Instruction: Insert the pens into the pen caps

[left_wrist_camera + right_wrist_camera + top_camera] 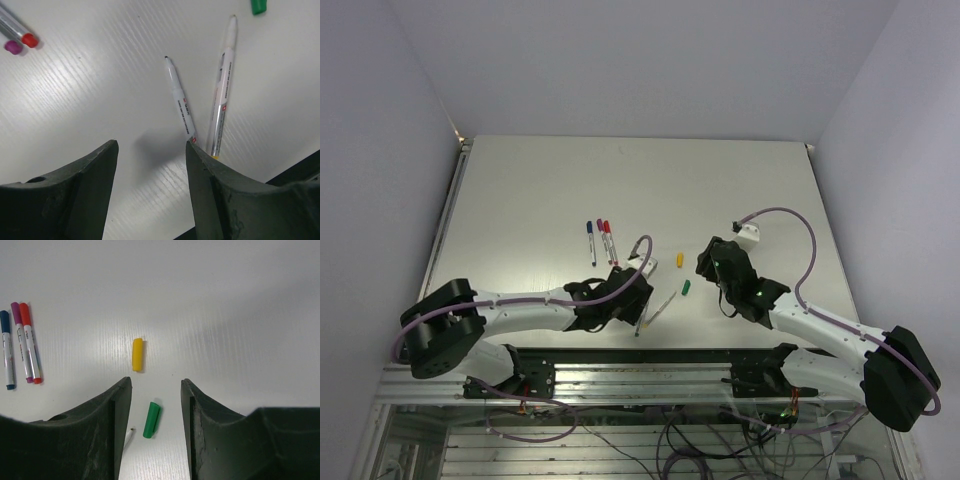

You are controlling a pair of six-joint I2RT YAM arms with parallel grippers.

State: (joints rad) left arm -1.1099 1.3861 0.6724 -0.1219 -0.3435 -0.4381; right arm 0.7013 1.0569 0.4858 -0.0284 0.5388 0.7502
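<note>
a white, finely ribbed table [620, 180] carries everything. the left arm [520, 308], white with black joints, stretches low from its base at the near left edge towards the table's middle, a purple cable running along it. the right arm [820, 325], of the same build, reaches in from the near right corner, its wrist turned towards the centre. the left gripper [151, 147] has its two dark fingers spread wide with bare table between them, so it holds nothing; it hangs just above the surface near the front edge. the right gripper [156, 385] is likewise wide apart and empty, poised over the table to the right of centre. three capped pens lie side by side, well apart from both grippers towards the far left: a grey pen with a blue cap [6, 350], a grey pen with a purple cap [21, 342] and a grey pen with a red cap [30, 342], the last two touching. two uncapped pens lie just beside the left gripper: a thin silver-white pen with a dark tip [181, 102], whose near end runs behind the gripper's right finger so contact cannot be told, and a thin silver-white pen with a yellow band [222, 90], angled close beside it. a small green plastic cap [151, 420] shows in the gap between the right gripper's fingers, lying on the table, and a small yellow plastic cap [137, 354] lies just beyond it.
</note>
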